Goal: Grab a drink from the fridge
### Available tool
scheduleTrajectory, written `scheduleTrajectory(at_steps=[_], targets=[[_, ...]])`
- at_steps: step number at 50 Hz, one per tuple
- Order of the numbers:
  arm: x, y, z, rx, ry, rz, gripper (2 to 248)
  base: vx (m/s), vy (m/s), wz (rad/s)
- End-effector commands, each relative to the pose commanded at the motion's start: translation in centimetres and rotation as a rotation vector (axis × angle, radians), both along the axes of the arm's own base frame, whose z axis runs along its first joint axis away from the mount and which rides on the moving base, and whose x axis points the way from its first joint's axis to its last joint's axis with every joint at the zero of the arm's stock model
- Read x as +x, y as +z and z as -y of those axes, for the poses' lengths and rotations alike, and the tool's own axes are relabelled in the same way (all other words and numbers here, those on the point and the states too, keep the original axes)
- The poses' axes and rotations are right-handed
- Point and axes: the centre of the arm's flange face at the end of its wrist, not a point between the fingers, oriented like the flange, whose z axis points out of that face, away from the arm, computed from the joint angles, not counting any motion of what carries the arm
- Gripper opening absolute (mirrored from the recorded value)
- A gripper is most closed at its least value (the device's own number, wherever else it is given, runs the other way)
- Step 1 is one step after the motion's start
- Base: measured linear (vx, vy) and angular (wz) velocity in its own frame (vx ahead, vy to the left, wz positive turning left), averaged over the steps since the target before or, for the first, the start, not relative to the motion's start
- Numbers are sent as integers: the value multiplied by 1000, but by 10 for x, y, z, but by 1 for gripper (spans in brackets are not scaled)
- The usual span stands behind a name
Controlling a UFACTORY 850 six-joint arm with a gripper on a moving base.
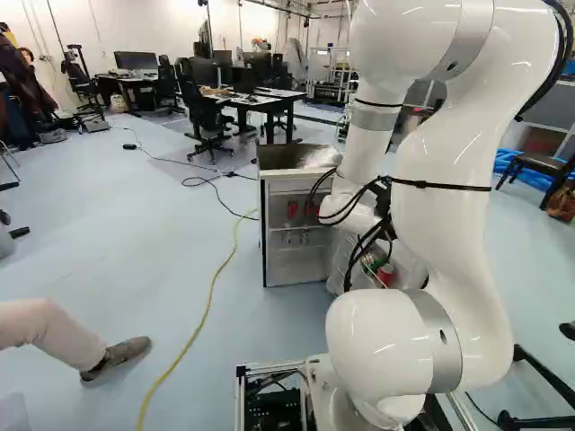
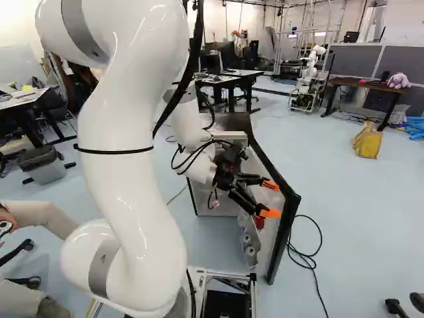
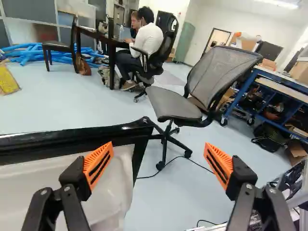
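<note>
Pincer (image 2: 270, 199) spread, aimed across the top edge of the open fridge door (image 2: 286, 228). Red can (image 1: 386, 274) sits in the door's inner rack (image 2: 249, 244), lower than that edge and the pincer. Likely next: pitch down, then descend inside the door, minding its top corner.

Here's me, live: a glossy white arm (image 2: 126, 112), all smooth curves and bulging joints, filling the left side of the right base view! Grey bands (image 1: 438, 346) ring my joints, one low, right of centre in the left base view. A thin black strap (image 2: 112, 152), black cables (image 2: 180, 89), and there's my black gripper (image 2: 270, 199): orange pads (image 3: 98, 165), dark slots, silvery screws (image 3: 249, 186) behind them!
</note>
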Motion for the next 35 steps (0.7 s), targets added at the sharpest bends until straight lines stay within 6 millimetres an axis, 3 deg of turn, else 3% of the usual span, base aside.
scheduleTrajectory(at_steps=[15,35], targets=[[-16,-1,-12,2,54,-31,247,0,0,0],[-53,-7,-49,36,364,-114,247,0,0,0]])
